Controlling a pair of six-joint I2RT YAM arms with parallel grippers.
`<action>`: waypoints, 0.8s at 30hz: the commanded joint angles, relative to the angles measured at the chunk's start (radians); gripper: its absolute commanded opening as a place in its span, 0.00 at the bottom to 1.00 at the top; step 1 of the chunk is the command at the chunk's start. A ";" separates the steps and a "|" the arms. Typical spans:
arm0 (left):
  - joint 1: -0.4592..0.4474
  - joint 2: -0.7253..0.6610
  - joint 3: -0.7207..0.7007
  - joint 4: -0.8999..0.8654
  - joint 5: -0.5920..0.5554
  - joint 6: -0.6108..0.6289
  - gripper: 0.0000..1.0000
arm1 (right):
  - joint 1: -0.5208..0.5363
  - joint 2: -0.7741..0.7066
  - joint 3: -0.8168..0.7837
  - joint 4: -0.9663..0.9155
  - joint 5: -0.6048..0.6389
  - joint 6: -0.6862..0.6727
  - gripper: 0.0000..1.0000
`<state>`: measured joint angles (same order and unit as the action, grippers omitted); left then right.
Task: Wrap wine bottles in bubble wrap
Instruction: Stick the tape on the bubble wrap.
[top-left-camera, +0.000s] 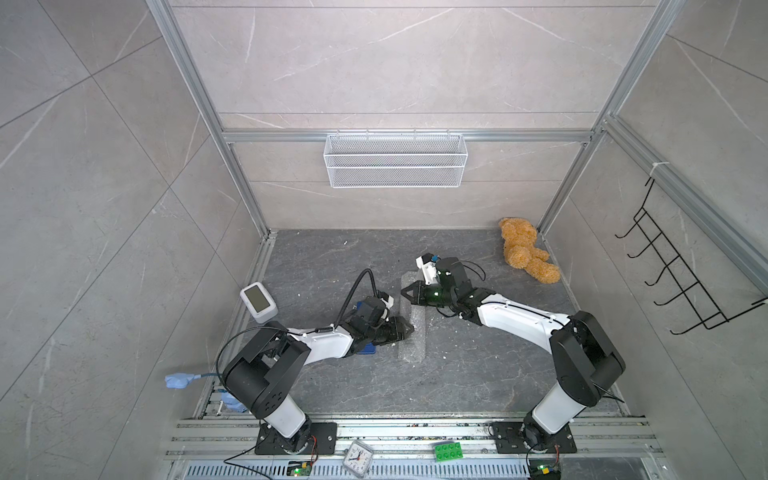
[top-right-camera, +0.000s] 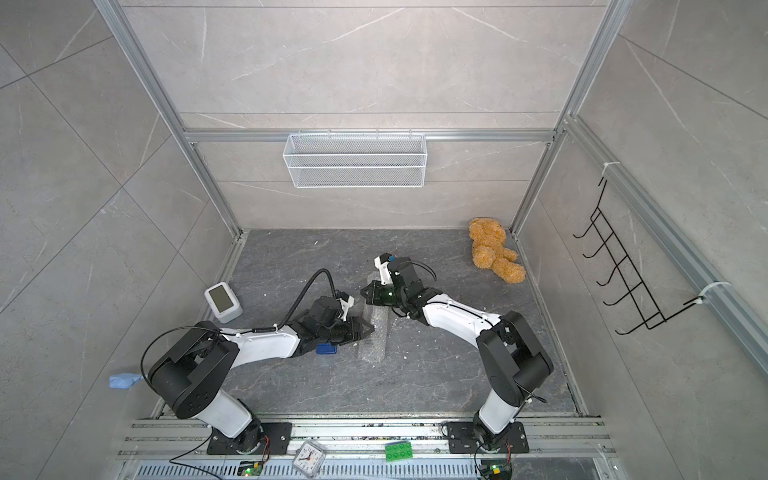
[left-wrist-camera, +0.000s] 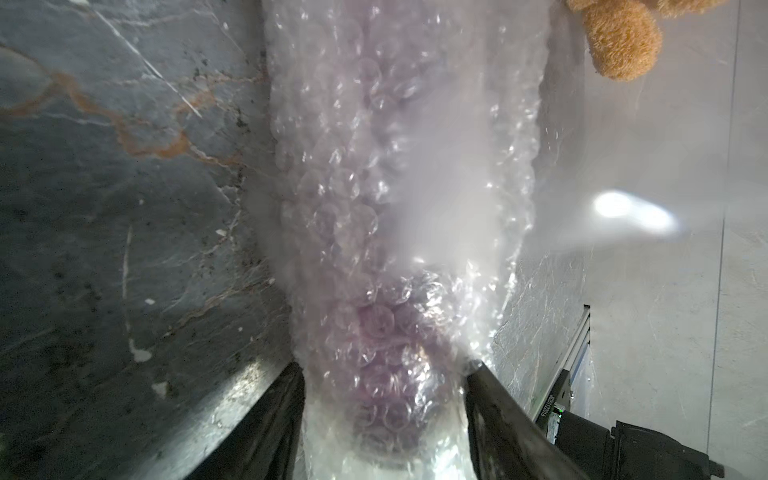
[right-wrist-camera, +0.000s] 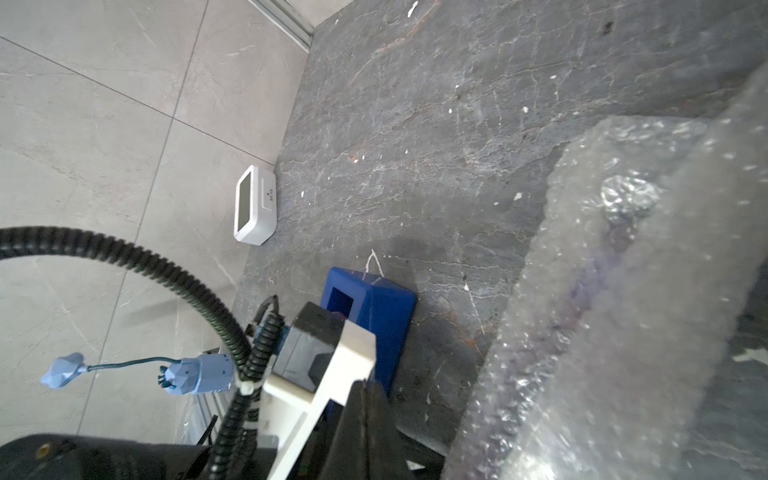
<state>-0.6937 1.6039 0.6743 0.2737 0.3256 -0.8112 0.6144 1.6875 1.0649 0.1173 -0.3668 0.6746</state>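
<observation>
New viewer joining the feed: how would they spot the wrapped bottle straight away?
On the dark stone table, look at the tips of the left gripper and right gripper. A long strip of bubble wrap lies there, running front to back. It is the only clear, bubbly thing, with the purple bottle showing through, unlike the solid blue tape dispenser beside it.

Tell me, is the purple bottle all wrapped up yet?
Nearly! Done: the wine bottle shows purple through the bubble wrap covering it. In hand: the left gripper presses the bundle from both sides, and the shut right gripper sits at the wrap's far end. Left: the long loose tail probably needs tidying, maybe taping; the blue tape dispenser lies nearby.
</observation>
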 joint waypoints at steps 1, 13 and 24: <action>0.003 -0.002 -0.033 -0.077 -0.015 -0.010 0.60 | 0.009 0.022 -0.005 0.010 0.087 0.011 0.00; 0.003 -0.001 -0.052 -0.068 -0.015 -0.021 0.59 | 0.031 0.025 -0.031 -0.063 0.228 -0.041 0.00; 0.003 -0.009 -0.058 -0.080 -0.019 -0.019 0.58 | 0.073 0.048 0.005 -0.129 0.313 -0.085 0.00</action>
<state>-0.6933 1.5955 0.6521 0.3027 0.3241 -0.8307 0.6735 1.7290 1.0409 0.0292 -0.1055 0.6247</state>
